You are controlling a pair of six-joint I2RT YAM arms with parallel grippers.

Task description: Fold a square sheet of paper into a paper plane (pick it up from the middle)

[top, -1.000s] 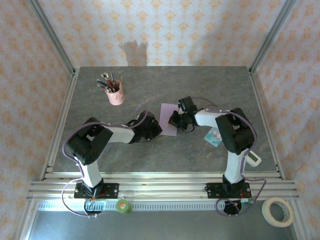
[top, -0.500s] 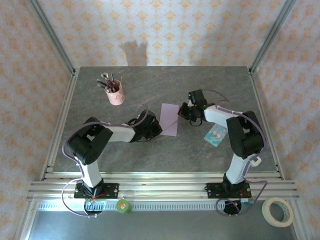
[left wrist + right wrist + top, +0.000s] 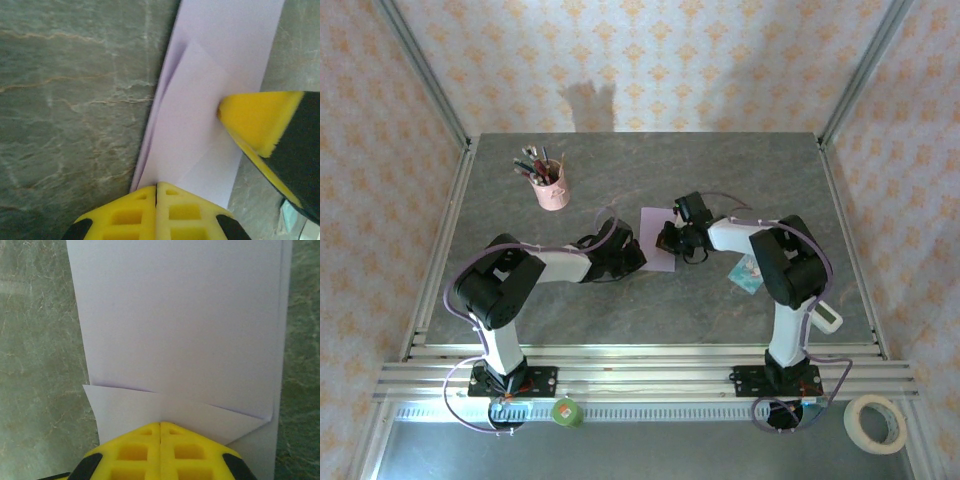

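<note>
Pale lilac and thin, the square sheet of paper (image 3: 653,226) lies flat on the grey marbled tabletop (image 3: 570,305) at the centre of the top view, doubled into a narrow strip. The left gripper (image 3: 156,194), jaws pressed together and holding nothing, rests its tips at the strip's edge at the bottom of its own view. I judge it is pinning the sheet so it cannot slide. The right gripper (image 3: 160,432), likewise closed and empty, bears down on a shallow slanted flap (image 3: 150,407), probably to sharpen that crease.

The left wrist view shows the other arm's yellow finger (image 3: 255,122) touching the paper from the right, and the stacked layers. The top view adds the pink pen cup (image 3: 553,190) at upper left and a teal-and-white packet (image 3: 747,272) to the right.
</note>
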